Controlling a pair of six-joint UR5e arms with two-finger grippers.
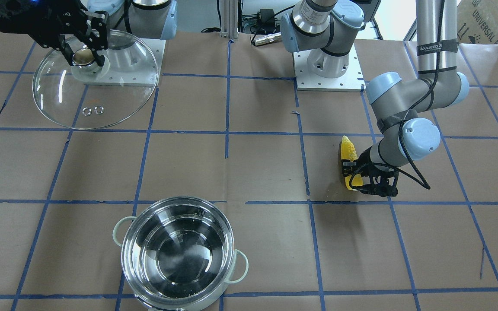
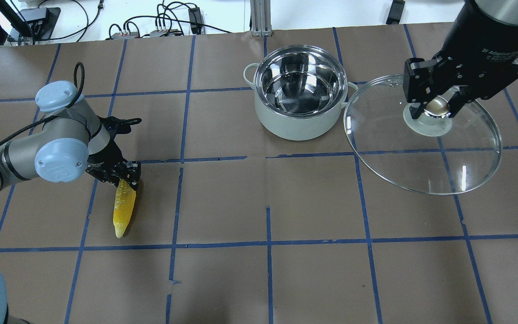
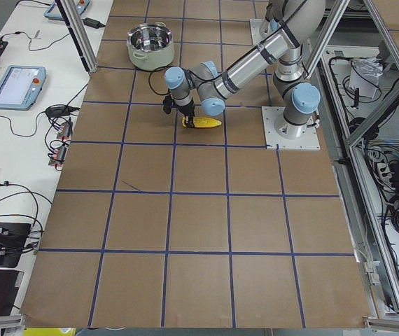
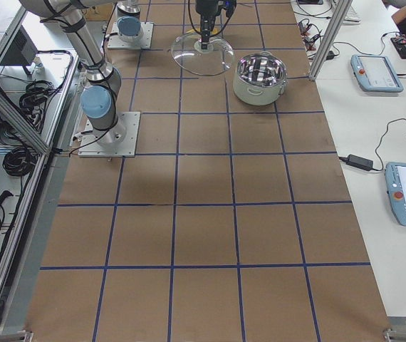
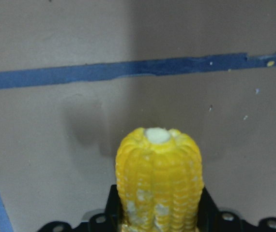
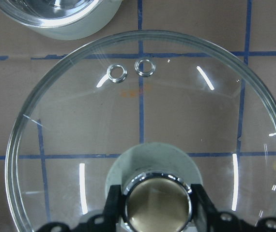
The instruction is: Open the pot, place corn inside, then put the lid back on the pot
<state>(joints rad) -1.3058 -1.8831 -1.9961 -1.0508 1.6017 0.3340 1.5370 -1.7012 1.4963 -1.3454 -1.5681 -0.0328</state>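
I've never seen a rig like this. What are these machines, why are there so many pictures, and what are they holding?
These are two robot arms bolted to a paper-covered table, each ending in a two-finger gripper. Six cameras film the same moment: one faces the robot, one looks over its shoulders, two watch from the table's ends, and one rides on each wrist. The left gripper is closed on the thick end of the corn, a yellow cob. The right gripper holds the glass lid by its knob, off to the side of the open, empty pot.
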